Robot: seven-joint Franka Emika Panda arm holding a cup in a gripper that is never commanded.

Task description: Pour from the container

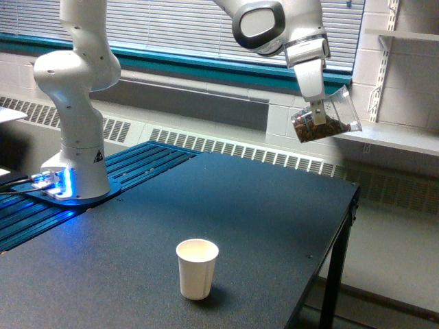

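A white paper cup stands upright and open-mouthed on the dark, matte black table, near its front edge and well apart from the edge on the exterior view's right. A ribbed blue metal panel lies along the table's far corner on the exterior view's left. Behind the table, a long white slatted radiator grille runs along the wall beneath a teal window sill and pale horizontal blinds. On the exterior view's right, what seems to be a white wall shelf hangs from slotted brackets.
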